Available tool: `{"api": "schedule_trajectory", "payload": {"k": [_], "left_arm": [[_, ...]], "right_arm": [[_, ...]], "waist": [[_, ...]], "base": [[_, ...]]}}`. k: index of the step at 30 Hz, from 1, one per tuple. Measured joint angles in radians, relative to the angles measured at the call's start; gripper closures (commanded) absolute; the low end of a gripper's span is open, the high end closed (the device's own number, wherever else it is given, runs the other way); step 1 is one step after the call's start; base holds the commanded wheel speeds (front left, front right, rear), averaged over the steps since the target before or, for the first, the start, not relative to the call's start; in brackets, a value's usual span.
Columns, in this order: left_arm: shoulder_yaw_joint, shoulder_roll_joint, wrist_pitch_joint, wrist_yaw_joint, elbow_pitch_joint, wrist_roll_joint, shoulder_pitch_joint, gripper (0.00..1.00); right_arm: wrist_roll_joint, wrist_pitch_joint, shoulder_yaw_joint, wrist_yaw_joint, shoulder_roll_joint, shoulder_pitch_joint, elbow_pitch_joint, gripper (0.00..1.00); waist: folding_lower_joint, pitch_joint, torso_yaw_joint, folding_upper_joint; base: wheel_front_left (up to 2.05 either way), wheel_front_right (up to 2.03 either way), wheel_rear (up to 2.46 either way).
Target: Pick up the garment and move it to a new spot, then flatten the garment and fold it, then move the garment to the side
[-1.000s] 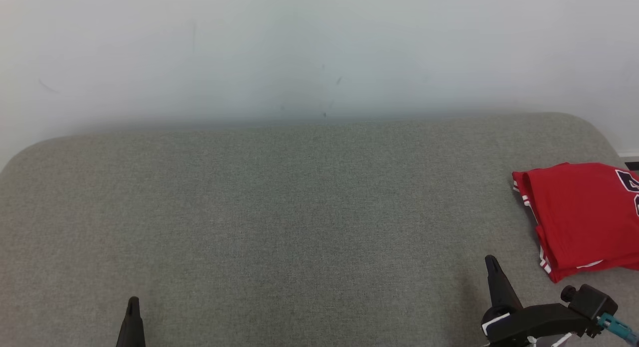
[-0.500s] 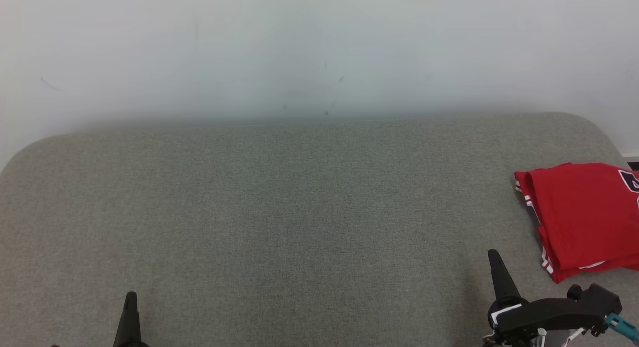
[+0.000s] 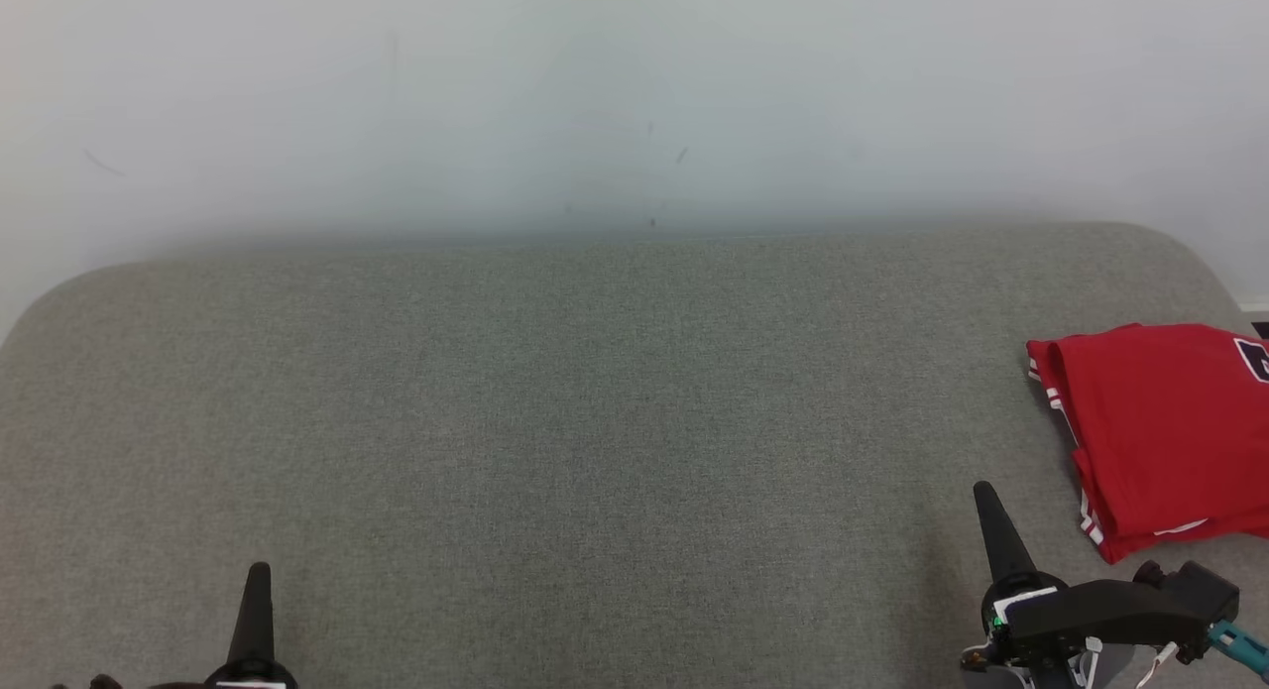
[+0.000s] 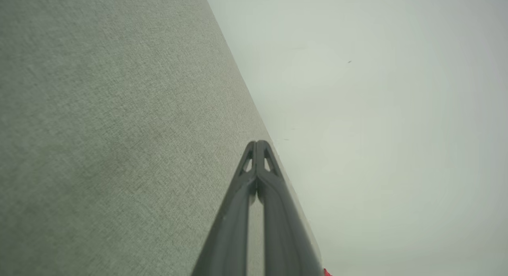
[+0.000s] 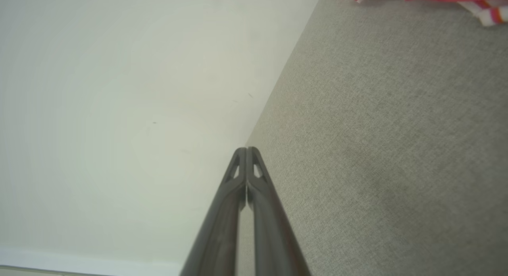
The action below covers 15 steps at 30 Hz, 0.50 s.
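A: Head view. Where's the garment (image 3: 1160, 431)?
B: Red, folded, flat on the grey cushion (image 3: 595, 421) at the far right, partly cut by the frame edge. There's dark print (image 3: 1254, 357) at its upper right and white-red trim (image 3: 1086, 516) on the near-left side.
A: Relative to the grippers?
B: The right gripper (image 3: 983, 491) is lower right with its tip pointing up-frame, just left of and below the garment's near-left corner. It's near, not touching. The left gripper (image 3: 259, 570) is lower left, well apart, with bare cushion between.
A: Jaw state?
B: Each reads as one dark spike from up here. Can't tell closed from parted in this view.
A: Left wrist view?
B: It settles it: both fingers (image 4: 278, 212) meet at the tips with nothing between them. Cushion is on the left, pale wall (image 4: 397, 109) on the right. The garment is just a red sliver at the bottom edge, right of the fingers.
A: Right wrist view?
B: Same, pressed tip to tip and empty. Wall on the left, cushion on the right. The garment's edge is along the top right, with the trim stripes clearer than from the head. There's bare cushion between it and the tips.
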Motion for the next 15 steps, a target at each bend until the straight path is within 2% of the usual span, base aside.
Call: {"api": "schedule_trajectory", "payload": {"k": [15], "left_arm": [[0.016, 0.001, 0.035, -0.007, 0.011, -0.118, -0.023, 1.00]], "right_arm": [[0.129, 0.021, -0.008, 0.000, 0.000, -0.019, 0.000, 1.00]], "waist": [[0.0000, 0.003, 0.005, 0.0000]], "base": [[0.00, 0.00, 0.00]]}}
